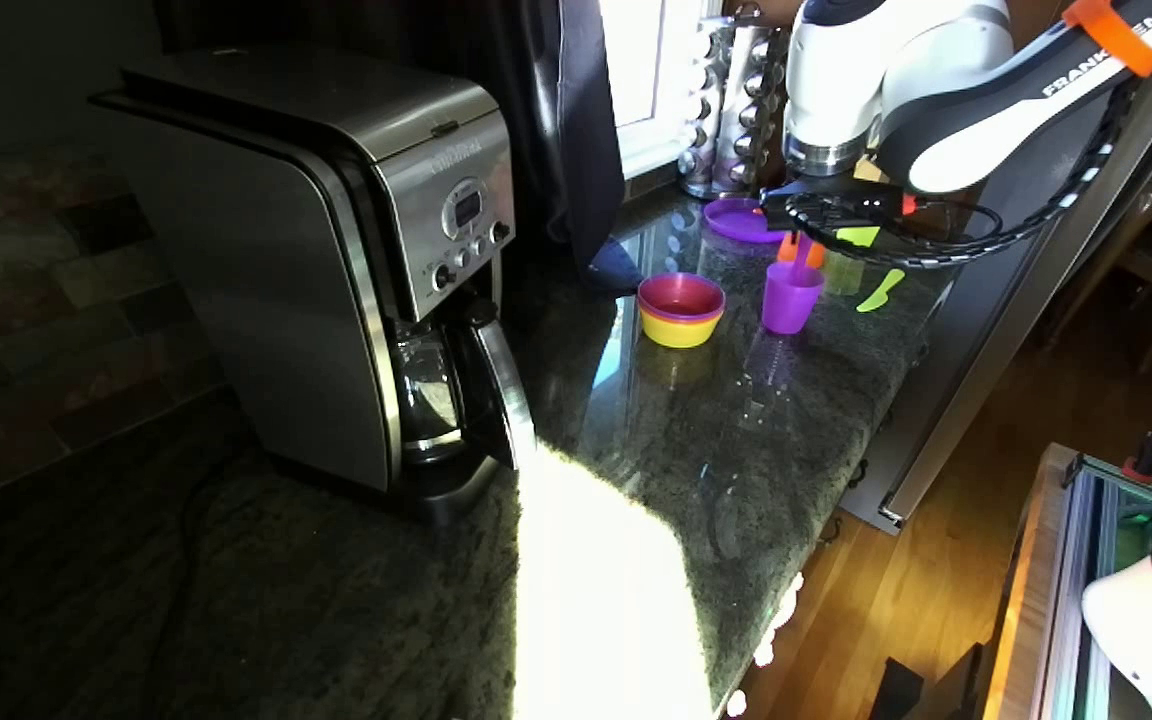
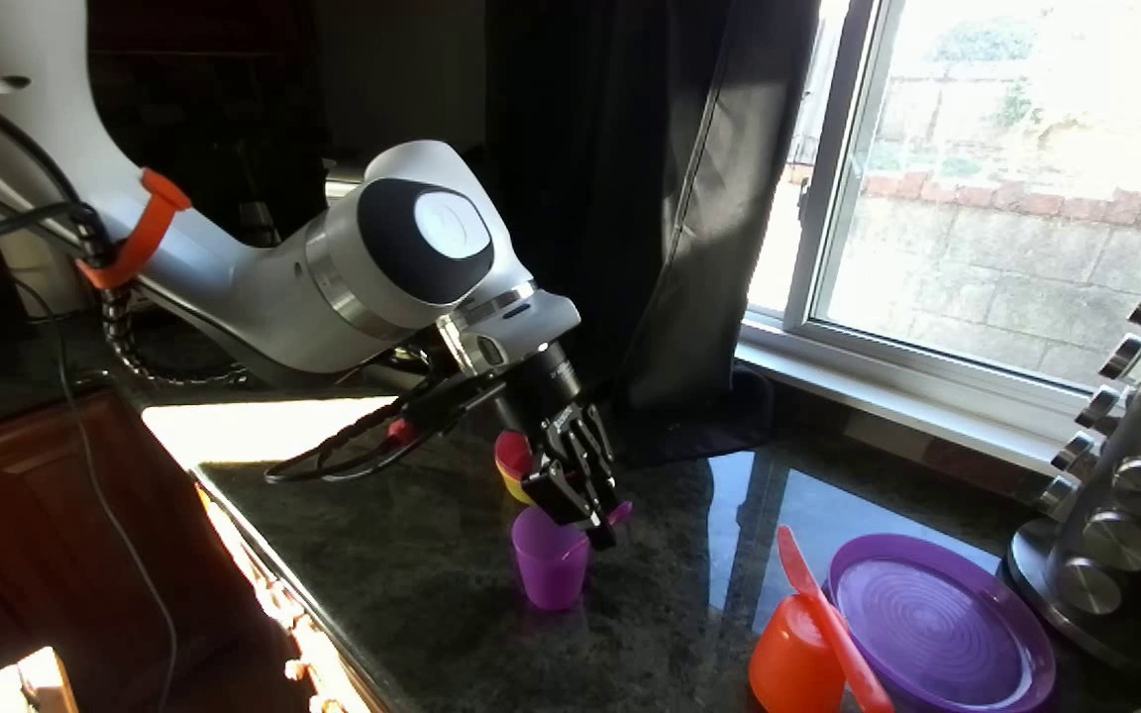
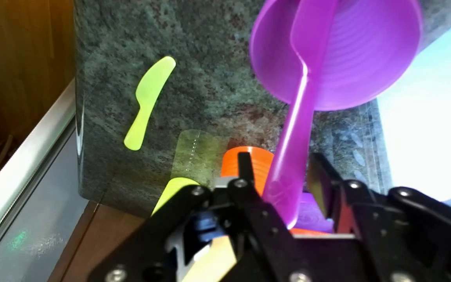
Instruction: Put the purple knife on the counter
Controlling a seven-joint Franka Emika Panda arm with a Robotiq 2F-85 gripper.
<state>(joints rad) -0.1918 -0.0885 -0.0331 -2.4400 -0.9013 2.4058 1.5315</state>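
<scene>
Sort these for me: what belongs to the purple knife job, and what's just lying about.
For the job: purple knife, leaning in the purple cup; gripper, open around it; counter.

Just lying about: green knife, orange cup, orange knife, purple plate, stacked bowls, coffee maker, spice rack.

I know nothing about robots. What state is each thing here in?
Purple knife: blade in the purple cup, handle tilted out
Jaws: open, handle showing between them
Purple cup: upright on the counter
Yellow-green knife: lying flat
Bowls: nested, open side up
Purple plate: face up
Carafe: seated in coffee maker
Curtain: drawn aside
</scene>
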